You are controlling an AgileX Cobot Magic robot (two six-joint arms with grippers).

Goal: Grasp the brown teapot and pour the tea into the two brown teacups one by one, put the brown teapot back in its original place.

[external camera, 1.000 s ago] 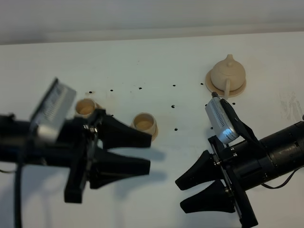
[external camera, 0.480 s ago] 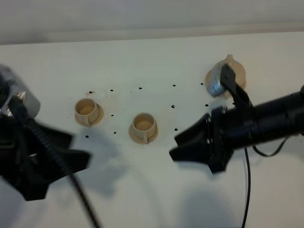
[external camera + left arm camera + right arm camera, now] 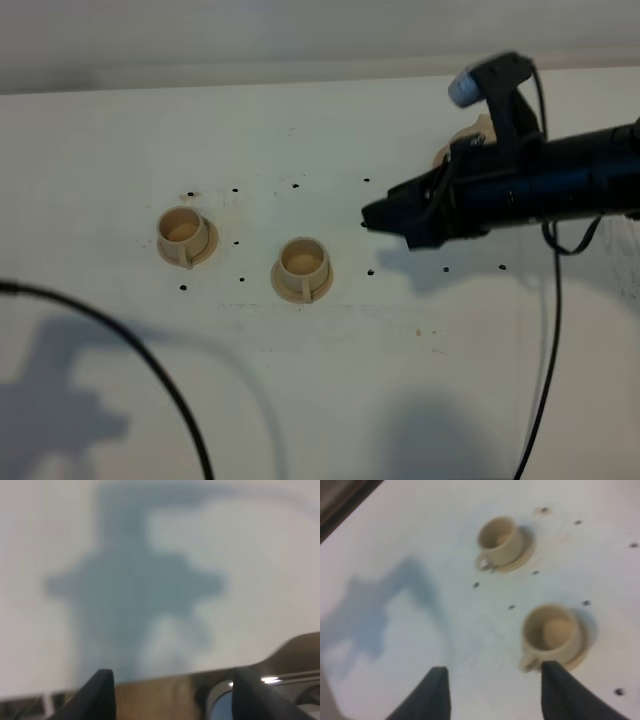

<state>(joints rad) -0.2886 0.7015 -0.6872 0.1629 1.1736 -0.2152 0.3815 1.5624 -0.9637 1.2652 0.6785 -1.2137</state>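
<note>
– Far left first?
– Black cable (image 3: 150,365) curling over bare white table (image 3: 330,400). Left gripper (image 3: 175,680) out of the high view, by a table edge, fingers (image 3: 102,695) wide apart, holding nothing.
– Then the middle?
– The two brown teacups (image 3: 185,232) (image 3: 303,262), well apart, the right one nearer. Both upright on small saucers (image 3: 326,283), handles pointing at the near side. Lots of open room all around.
– And right?
– Right gripper (image 3: 385,215) lying flat, pointing left toward the cups, spread open, empty. Brown teapot (image 3: 476,131) behind that arm (image 3: 560,185), close to the far edge, mostly hidden. Cannot tell which way the spout points.
</note>
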